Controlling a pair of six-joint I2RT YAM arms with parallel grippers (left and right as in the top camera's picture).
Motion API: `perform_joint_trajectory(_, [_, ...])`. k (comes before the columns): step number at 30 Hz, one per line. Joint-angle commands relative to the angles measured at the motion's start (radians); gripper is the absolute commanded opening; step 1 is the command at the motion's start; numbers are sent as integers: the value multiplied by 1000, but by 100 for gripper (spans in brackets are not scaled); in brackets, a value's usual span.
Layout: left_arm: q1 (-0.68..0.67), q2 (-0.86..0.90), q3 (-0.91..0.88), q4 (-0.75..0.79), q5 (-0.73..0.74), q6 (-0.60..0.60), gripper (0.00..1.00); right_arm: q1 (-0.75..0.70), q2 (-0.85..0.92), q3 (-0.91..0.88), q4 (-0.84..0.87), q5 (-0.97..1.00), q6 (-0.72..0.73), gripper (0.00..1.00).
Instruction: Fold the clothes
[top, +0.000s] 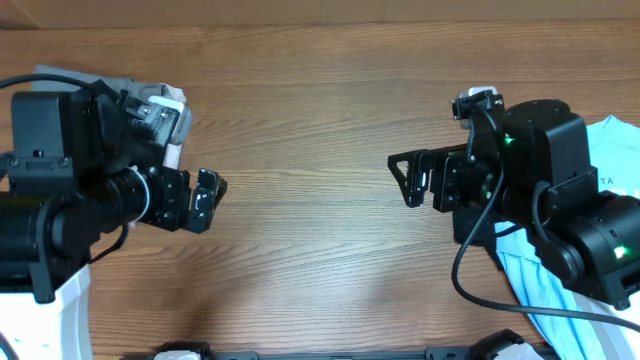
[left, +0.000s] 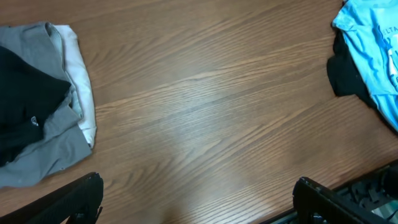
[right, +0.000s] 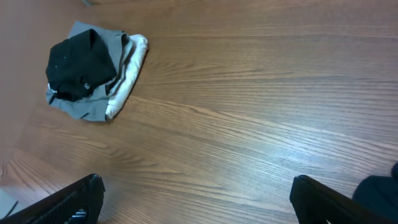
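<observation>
A folded pile of grey, black and white clothes (left: 43, 106) lies at the table's left; it also shows in the right wrist view (right: 93, 68) and partly under the left arm in the overhead view (top: 160, 105). A light blue shirt (left: 373, 43) lies unfolded at the right with a black garment (left: 347, 78) beside it; in the overhead view the blue shirt (top: 612, 150) is mostly hidden by the right arm. My left gripper (top: 213, 198) (left: 199, 199) is open and empty above bare wood. My right gripper (top: 399, 180) (right: 199, 199) is open and empty, facing it.
The wooden table (top: 310, 110) stretches between the two grippers. A strip of the blue shirt (top: 535, 285) hangs towards the front right edge. The table's front edge shows at the lower right of the left wrist view (left: 367, 180).
</observation>
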Motion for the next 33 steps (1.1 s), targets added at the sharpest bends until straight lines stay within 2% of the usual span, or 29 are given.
perform_joint_trajectory(1, [-6,16,9,4,-13,14,100,-10,-57,14,3,65,-29,100])
perform_joint_trajectory(5, [-7,34,9,4,-13,14,100,-51,-153,-18,95,238,-34,100])
perform_joint_trajectory(8, [-7,48,9,4,-13,14,100,-139,-256,-127,220,254,-40,100])
perform_joint_trajectory(12, [-7,64,9,4,-13,14,100,-285,-433,-418,435,188,-41,100])
perform_joint_trajectory(15, [-7,72,9,4,-13,14,100,-341,-565,-658,557,147,-41,100])
perform_joint_trajectory(22, [-7,77,9,4,-13,14,100,-354,-844,-1073,635,134,-41,100])
perform_joint_trajectory(28, [-7,77,9,4,-13,14,100,-354,-1027,-1260,690,134,-41,100])
perform_joint_trajectory(33, [-7,77,9,4,-13,14,100,-354,-1128,-1400,814,113,-16,100])
